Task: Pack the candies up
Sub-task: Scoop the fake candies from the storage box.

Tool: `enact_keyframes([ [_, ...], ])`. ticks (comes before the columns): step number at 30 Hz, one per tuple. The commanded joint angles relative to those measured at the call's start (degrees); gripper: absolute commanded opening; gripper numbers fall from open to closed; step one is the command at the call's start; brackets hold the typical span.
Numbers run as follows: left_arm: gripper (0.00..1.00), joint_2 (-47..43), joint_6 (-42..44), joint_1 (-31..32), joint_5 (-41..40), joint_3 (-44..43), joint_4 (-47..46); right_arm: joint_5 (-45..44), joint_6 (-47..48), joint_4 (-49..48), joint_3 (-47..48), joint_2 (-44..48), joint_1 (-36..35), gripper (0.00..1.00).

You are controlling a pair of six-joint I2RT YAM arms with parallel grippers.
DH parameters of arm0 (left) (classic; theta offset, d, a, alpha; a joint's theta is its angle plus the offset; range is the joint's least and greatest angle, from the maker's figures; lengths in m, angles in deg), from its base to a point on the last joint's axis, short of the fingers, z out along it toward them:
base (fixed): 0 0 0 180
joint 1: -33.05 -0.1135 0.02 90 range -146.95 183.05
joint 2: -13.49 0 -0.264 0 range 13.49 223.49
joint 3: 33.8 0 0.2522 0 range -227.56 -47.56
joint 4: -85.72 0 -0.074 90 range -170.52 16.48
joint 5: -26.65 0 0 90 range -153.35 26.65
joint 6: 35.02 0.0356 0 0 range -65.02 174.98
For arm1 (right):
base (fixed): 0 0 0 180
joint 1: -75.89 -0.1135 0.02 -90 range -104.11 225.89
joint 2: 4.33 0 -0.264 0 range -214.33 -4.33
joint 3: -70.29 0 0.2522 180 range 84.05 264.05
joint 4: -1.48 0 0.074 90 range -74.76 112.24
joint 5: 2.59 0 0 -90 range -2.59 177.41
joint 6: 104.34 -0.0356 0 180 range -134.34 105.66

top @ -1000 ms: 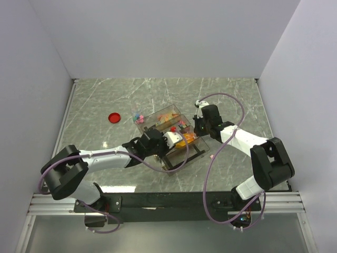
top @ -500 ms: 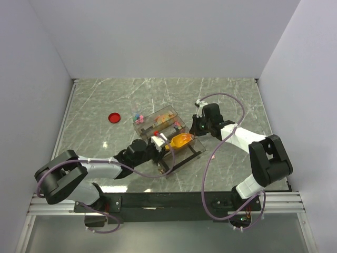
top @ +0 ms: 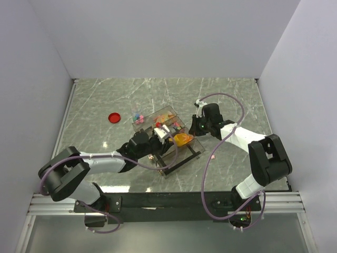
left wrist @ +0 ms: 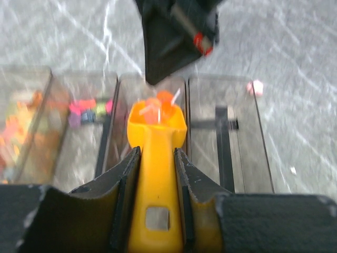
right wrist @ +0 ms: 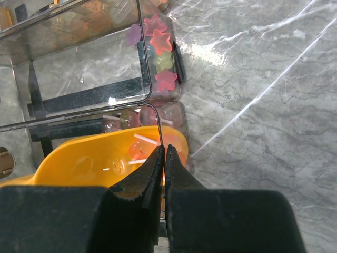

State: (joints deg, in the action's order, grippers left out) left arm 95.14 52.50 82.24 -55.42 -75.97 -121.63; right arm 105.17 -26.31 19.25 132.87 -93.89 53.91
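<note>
Marble tabletop [top: 231,95]: left jaws clamp yellow scoop [left wrist: 156,174] holding candies [left wrist: 159,101]; right jaws pinch clear box [right wrist: 145,79] wall.

so the left arm [top: 102,158] and right arm [top: 239,138] lean inward, left gripper [left wrist: 157,154] clamped on the yellow scoop [left wrist: 156,124] handle, right gripper [right wrist: 164,152] pinched shut

Scoop [top: 183,139] and right gripper [top: 196,128] crowd the box's [top: 158,112] right end.

My table [top: 231,100] is grey marble with pale veins. On it lie a flat red lid [top: 114,117] off to my left, a clear divided box [top: 196,146] in the middle, and one pink candy [left wrist: 255,87] loose beside that box
</note>
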Motion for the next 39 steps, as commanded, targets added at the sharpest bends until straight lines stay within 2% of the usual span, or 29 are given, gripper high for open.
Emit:
enact_keyframes([
  [1, 0.03, 5.0, 1.6, 2.7, 10.2, -3.9, 0.2, 5.7, -1.7, 4.8, 0.1, -3.4, -2.7, 0.00],
  [4, 0.04, 7.6, 5.4, 3.5, 11.0, -5.8, 3.6, 5.4, -1.3, 4.7, 0.1, -3.5, -3.0, 0.00],
  [11, 0.10, 11.7, 7.8, 4.0, 13.0, -9.3, 10.1, 5.0, -0.6, 5.2, 0.1, -4.2, -2.9, 0.00],
  [14, 0.12, 11.3, 7.6, 4.1, 12.4, -9.0, 12.2, 4.9, -0.5, 5.1, -0.2, -4.0, -2.8, 0.00],
  [21, 0.14, 8.5, 7.4, 4.1, 8.6, -10.9, 24.7, 5.1, -0.7, 6.7, 0.7, -4.0, -2.8, 0.00],
  [25, 0.18, 8.2, 6.6, 4.2, 7.6, -13.8, 35.3, 5.3, -0.9, 8.1, 1.5, -4.1, -2.9, 0.00],
  [28, 0.22, 8.3, 5.7, 4.3, 7.4, -15.4, 39.6, 5.3, -0.8, 9.2, 1.9, -4.4, -3.0, 0.00],
  [39, 0.34, 9.1, -2.4, 5.2, 6.9, -18.9, 46.6, 3.9, -0.1, 12.7, 3.1, -4.7, -3.6, 0.00],
])
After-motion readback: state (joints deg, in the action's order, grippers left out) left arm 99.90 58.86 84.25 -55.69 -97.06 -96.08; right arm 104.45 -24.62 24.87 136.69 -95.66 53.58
